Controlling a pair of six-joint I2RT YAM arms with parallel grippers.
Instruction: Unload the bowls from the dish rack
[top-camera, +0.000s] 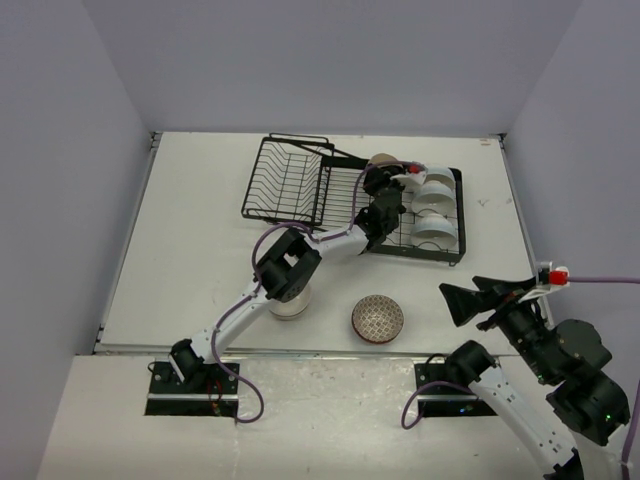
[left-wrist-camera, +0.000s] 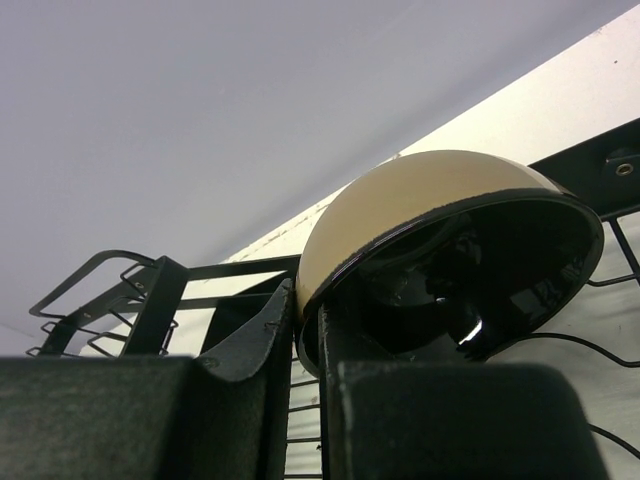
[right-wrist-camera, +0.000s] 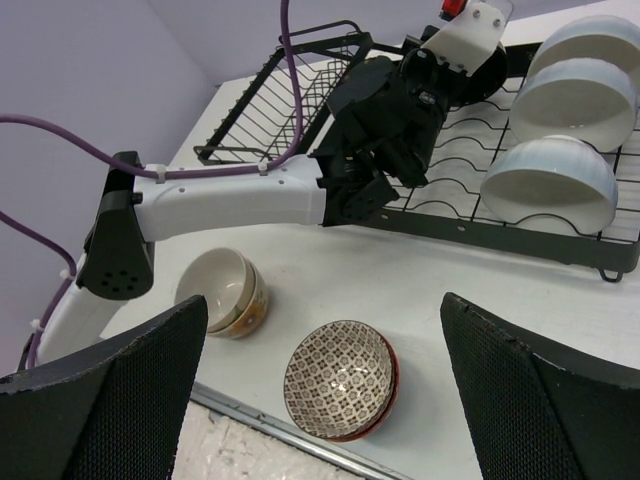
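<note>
With the left gripper (left-wrist-camera: 300, 330) pinched nearly shut on the beige bowl (left-wrist-camera: 420, 210) rim, seemingly firmly, lift straight clear of the dish rack (left-wrist-camera: 160, 295) (right gripper (right-wrist-camera: 322, 300) gapes wide, empty).

We saw three white bowls (top-camera: 436, 208) on edge in the black wire dish rack (top-camera: 290, 185), a beige black-lined bowl (left-wrist-camera: 420, 200) tilted at its far end, and a brown net-patterned bowl (top-camera: 378, 318) upright outside it.

The left pincer (top-camera: 384, 176) reaches the dish rack (top-camera: 285, 185), meeting a beige bowl (top-camera: 384, 160) at its far edge; three white bowls (top-camera: 436, 208) stand beside it; a net-patterned bowl (top-camera: 378, 318) sits on the bench (top-camera: 200, 250); the right pincer (top-camera: 468, 303) hangs agape near the bench's right edge.
</note>
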